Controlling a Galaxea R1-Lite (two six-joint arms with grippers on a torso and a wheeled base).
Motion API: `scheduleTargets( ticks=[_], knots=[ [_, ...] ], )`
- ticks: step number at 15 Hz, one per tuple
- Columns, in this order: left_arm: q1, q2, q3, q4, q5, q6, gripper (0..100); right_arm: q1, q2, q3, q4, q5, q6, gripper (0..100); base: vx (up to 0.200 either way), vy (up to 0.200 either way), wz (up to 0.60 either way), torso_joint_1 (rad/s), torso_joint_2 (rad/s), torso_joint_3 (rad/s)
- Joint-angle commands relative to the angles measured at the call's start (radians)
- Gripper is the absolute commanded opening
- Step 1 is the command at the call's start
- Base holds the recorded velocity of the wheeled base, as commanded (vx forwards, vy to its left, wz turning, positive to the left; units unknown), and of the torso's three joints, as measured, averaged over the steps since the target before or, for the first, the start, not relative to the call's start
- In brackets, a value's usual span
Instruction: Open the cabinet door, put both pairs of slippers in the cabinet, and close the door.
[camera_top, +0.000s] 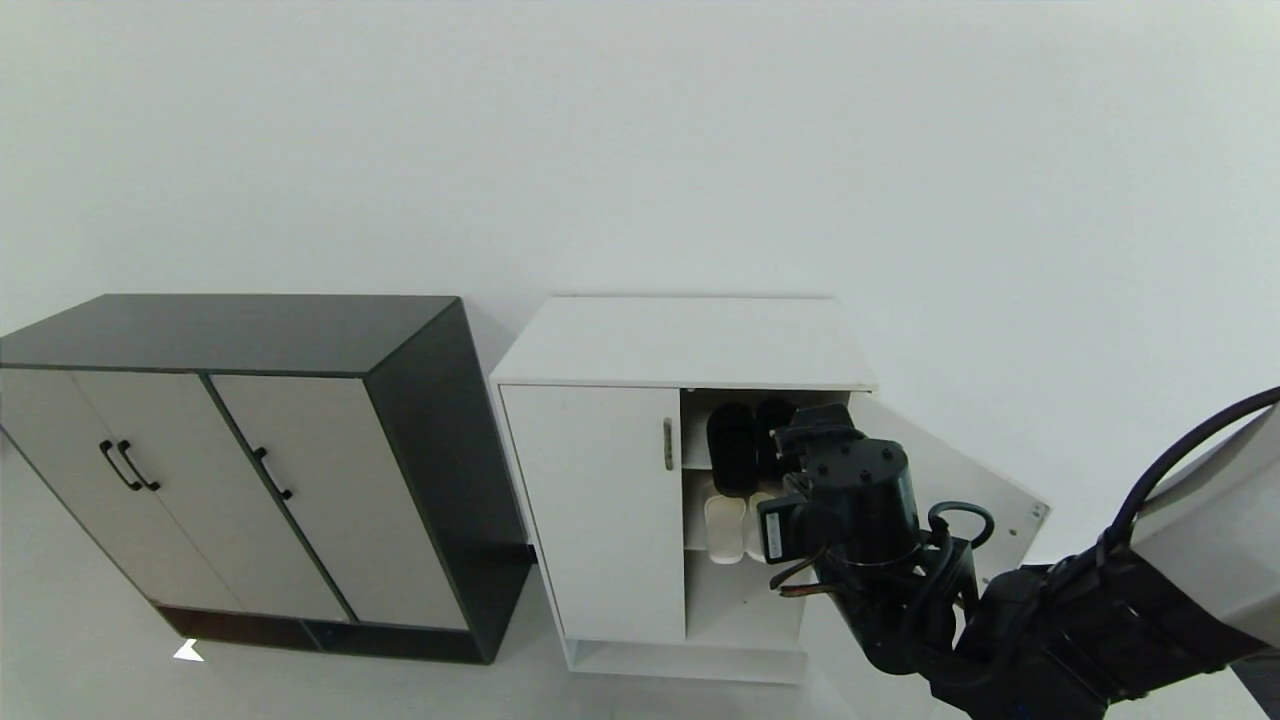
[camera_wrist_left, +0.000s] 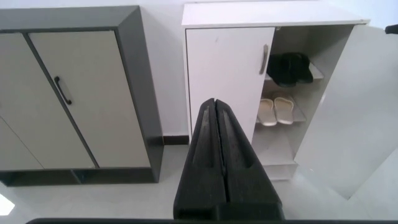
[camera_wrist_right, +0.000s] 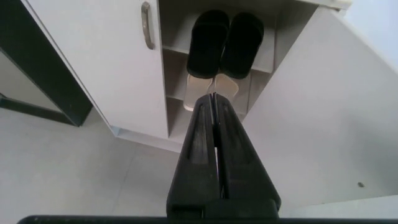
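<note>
The white cabinet (camera_top: 680, 345) stands with its left door (camera_top: 600, 510) closed and its right door (camera_wrist_right: 323, 118) swung wide beside the right gripper's (camera_wrist_right: 214, 98) pressed-together jaws, and just ahead of those jaws the black slippers (camera_wrist_right: 205, 43) lie side by side on the upper shelf, the white slippers (camera_wrist_left: 268, 112) one shelf below.

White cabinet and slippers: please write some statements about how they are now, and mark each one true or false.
1. The white cabinet has its right-hand door open. True.
2. The black slippers lie on the shelf above the white slippers. True.
3. The white slippers lie on the floor. False: they are on a shelf inside the cabinet.
4. The right claw grips a slipper. False: it is shut and empty, in front of the open cabinet.
5. The dark cabinet stands to the right of the white one. False: it stands to its left.
</note>
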Motion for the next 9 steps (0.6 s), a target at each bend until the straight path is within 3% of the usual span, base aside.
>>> scheduleTargets(
  ticks=[1,6,8,9],
  knots=[
    [0.0,0.0,0.0,0.0,0.0,0.001,0,0.0,0.006,0.003,-0.002,0.0,-0.003,0,0.0,0.0,0.0,0.188,-0.39,-0.217],
    [0.0,0.0,0.0,0.0,0.0,0.001,0,0.0,0.025,0.011,-0.046,0.009,-0.011,0,0.0,0.0,0.0,0.169,-0.36,-0.192],
    [0.0,0.0,0.0,0.0,0.0,0.001,0,0.0,0.025,0.017,-0.059,0.014,-0.016,0,0.0,0.0,0.0,0.016,-0.04,-0.021],
    [0.0,0.0,0.0,0.0,0.0,0.001,0,0.0,0.025,0.021,-0.06,0.014,-0.017,0,0.0,0.0,-0.6,0.017,-0.02,-0.017]
  ],
)
